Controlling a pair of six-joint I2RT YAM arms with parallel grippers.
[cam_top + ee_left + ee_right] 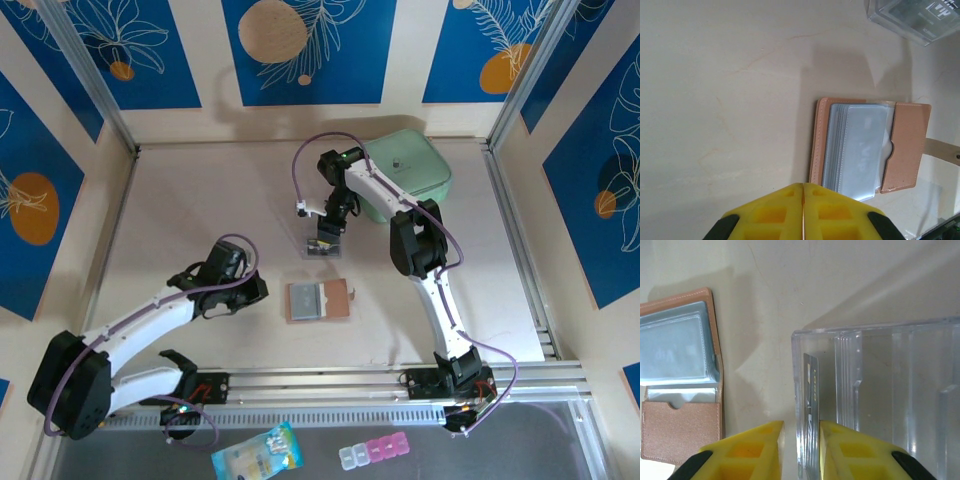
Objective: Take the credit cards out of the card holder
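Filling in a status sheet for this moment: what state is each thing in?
card holder: lying spread open, clear sleeves showing.
credit card: standing on edge in a slot of the clear box.
clear box: open at the top, card inside.
left gripper: shut, empty.
right gripper: jaws slightly parted, either side of the card.

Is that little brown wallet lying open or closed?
Open. The card holder lies spread flat on the table, with its grey-blue pockets facing up.
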